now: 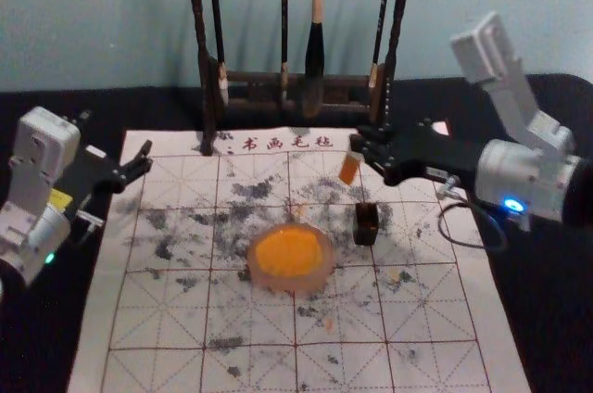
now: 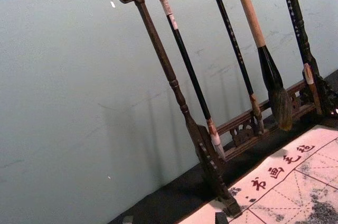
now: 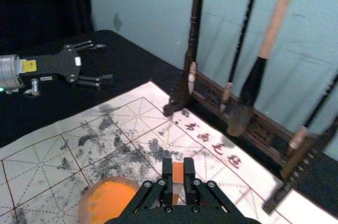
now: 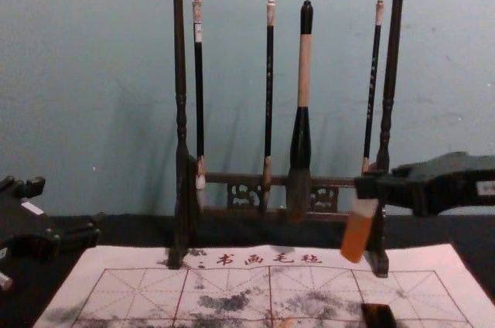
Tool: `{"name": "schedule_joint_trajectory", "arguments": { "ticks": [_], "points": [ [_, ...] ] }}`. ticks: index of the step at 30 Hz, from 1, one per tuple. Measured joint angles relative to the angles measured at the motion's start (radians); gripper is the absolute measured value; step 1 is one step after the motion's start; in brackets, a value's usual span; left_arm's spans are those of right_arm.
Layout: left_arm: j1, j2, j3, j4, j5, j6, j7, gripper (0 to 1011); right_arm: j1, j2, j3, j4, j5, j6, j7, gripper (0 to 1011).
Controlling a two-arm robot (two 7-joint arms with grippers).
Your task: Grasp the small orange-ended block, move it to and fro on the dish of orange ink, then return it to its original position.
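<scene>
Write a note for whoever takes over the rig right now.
Right hand: closed on the orange-ended block, holding it tilted above the mat.
Left hand: open and empty, parked at the left.
Ink dish: on the mat, small dark box to its right.
Done: block grasped; cannot tell whether it has been through the ink.
To do: any ink strokes outstanding, then return the block.
</scene>
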Motion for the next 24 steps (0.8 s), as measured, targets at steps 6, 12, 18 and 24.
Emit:
{"name": "schedule_joint_trajectory", "arguments": {
  "ticks": [6,12,18,24],
  "points": [
    [0.0,0.0,0.0,0.0,0.0,0.0,0.0,1001,-0.076,0.026,0.052,-0.067,0.02,0.015,-0.056,119],
    [0.0,0.0,0.0,0.0,0.0,0.0,0.0,1001,-0.127,0.038,0.072,-0.098,0.019,0.007,-0.08,119],
    [0.0,0.0,0.0,0.0,0.0,0.0,0.0,1001,-0.163,0.037,0.077,-0.104,-0.005,-0.007,-0.093,119],
    [0.0,0.0,0.0,0.0,0.0,0.0,0.0,1001,-0.181,0.019,0.076,-0.096,-0.042,-0.022,-0.1,119]
  ]
}}
